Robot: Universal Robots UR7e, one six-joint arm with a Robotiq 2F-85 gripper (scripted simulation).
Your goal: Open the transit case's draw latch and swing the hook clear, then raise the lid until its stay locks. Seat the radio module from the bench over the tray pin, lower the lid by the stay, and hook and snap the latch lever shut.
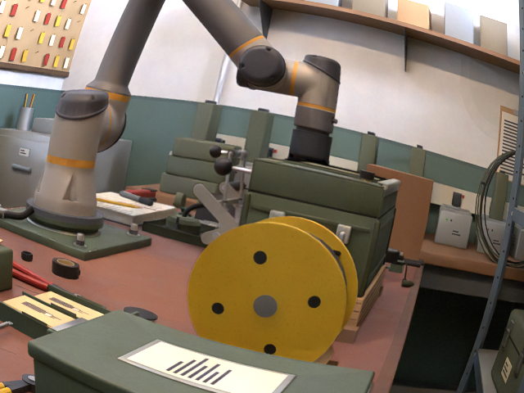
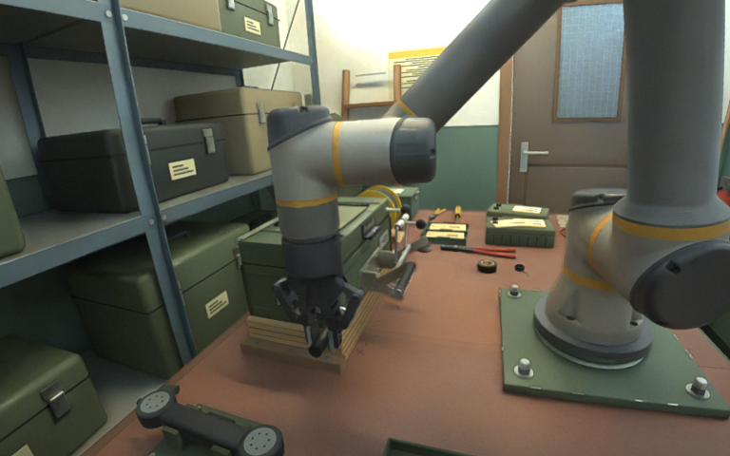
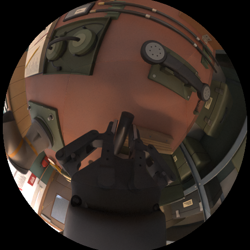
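On the bench's shelf side the green transit case (image 2: 323, 236) sits on a wooden pallet (image 2: 317, 336) with its lid down. My gripper (image 2: 323, 344) hangs in front of the case's near end, and a dark cylindrical handle (image 3: 123, 131) stands between its fingers, which are closed on it. I cannot tell what the handle is attached to. In the side camera the case (image 1: 321, 211) hides the gripper. A grey lever with black knobs (image 2: 395, 263) stands at the case's bench-side face.
Behind the case a metal rack (image 2: 134, 177) carries several stowed cases. A yellow cable reel (image 1: 271, 292) leans at the case's far end. A telephone handset (image 3: 175, 68) lies on the bench ahead of my gripper, and the arm's base plate (image 2: 608, 349) sits to the left.
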